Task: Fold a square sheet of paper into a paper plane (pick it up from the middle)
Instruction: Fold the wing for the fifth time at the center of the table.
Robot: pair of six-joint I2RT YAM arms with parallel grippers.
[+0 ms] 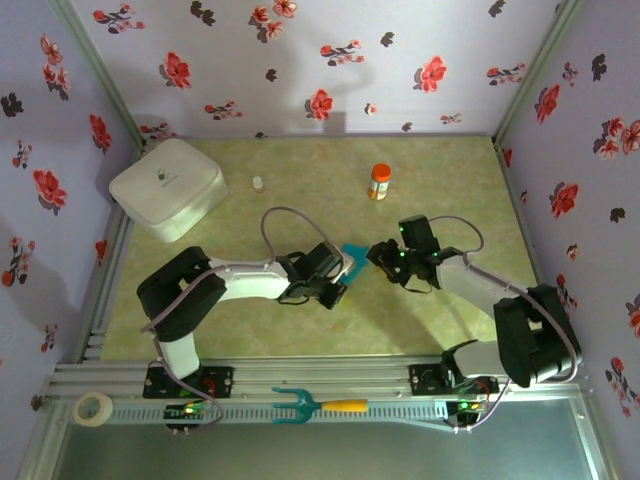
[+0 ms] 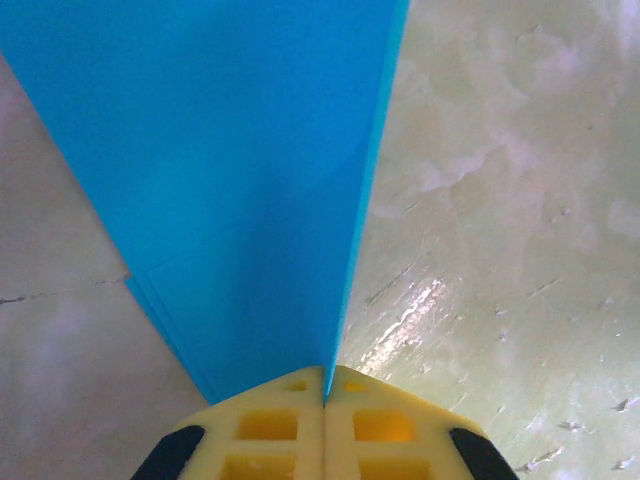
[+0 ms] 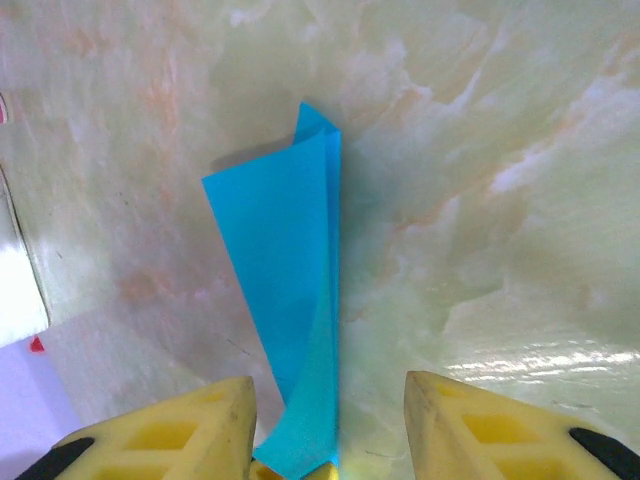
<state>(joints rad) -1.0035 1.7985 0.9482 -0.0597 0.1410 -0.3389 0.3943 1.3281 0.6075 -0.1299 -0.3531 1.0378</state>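
Three floral walls (image 1: 300, 60), green marbled tabletop (image 1: 320, 325)

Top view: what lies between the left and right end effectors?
The folded teal paper, pinched by the left end effector, facing the open right end effector; the top view shows it.

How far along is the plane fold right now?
Done: the paper is creased into a narrow, layered, pointed shape. In hand: the left fingers are pinched shut on one end, and the right fingers stand open either side of it. Left: probably final wing folds and setting it down, though I can't tell how many.
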